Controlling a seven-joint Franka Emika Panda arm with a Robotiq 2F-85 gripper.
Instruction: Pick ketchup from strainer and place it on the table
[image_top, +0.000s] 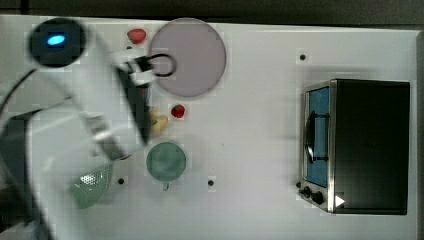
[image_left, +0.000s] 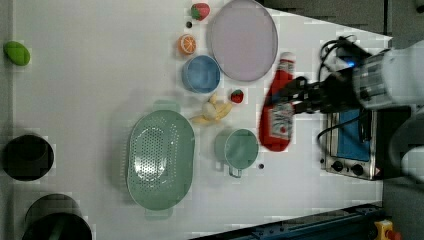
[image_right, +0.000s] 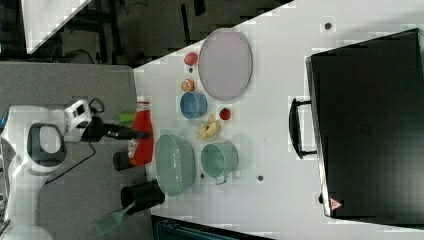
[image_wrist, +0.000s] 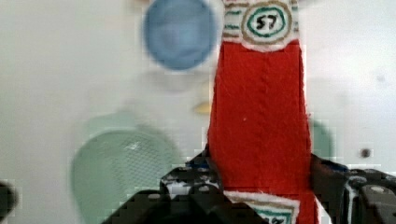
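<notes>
Clearly, the gripper (image_wrist: 261, 186) holds ketchup (image_wrist: 259, 116) labelled "57"

Dark floor (image_right: 150, 30) beyond the right view's upper left, with black furniture legs (image_right: 112, 30) and a pale slab corner (image_right: 47, 20). Grey surface (image_right: 75, 80) along the right view's left. Blue rail (image_left: 310, 227) and yellow box with red button (image_left: 386, 231) at the left view's bottom right. Even, soft light.

The arm (image_right: 35, 145) has glossy white shells with grey joint panels, a black gripper (image_left: 300, 97), and black cables.
</notes>
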